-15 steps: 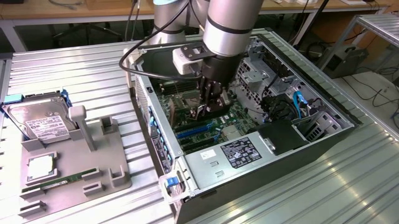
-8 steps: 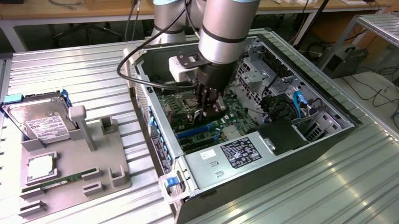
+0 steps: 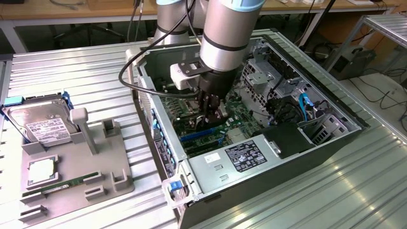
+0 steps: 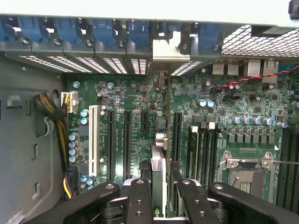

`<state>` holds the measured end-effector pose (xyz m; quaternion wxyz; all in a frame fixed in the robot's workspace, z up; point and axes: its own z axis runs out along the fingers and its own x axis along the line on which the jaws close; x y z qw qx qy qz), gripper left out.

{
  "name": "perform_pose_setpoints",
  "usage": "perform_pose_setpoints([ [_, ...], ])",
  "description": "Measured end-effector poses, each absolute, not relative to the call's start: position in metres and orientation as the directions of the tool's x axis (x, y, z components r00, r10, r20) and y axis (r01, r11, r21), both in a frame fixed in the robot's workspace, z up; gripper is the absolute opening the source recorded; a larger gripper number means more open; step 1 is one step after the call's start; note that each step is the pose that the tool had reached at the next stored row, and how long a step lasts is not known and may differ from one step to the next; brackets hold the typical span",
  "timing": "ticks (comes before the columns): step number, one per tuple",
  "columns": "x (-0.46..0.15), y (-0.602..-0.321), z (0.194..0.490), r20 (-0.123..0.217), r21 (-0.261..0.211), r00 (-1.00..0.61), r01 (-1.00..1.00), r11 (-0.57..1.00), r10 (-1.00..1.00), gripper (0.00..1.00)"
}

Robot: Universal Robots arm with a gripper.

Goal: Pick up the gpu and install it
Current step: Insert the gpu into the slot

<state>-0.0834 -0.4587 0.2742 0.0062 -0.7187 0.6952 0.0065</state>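
One gpu (image 4: pixel 159 163) clamped in jaws, slots (image 4: pixel 127 144) flanking

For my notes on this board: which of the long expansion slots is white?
The slot closest to the yellow cable bundle is white; the other long slots are black.

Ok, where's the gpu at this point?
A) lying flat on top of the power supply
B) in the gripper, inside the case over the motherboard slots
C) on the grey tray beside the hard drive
B: in the wrist view the gpu stands edge-on between the fingers of the gripper, over the expansion slots of the motherboard, and the exterior view has the arm reaching down into the open case.
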Motion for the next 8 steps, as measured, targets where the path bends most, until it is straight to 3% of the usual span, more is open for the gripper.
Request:
perform_pose_setpoints([
  [8, -0.0839, -0.4587, 0.2678, -0.017, 0.013, 0.033, -0.999, -0.033, -0.999, 0.26],
])
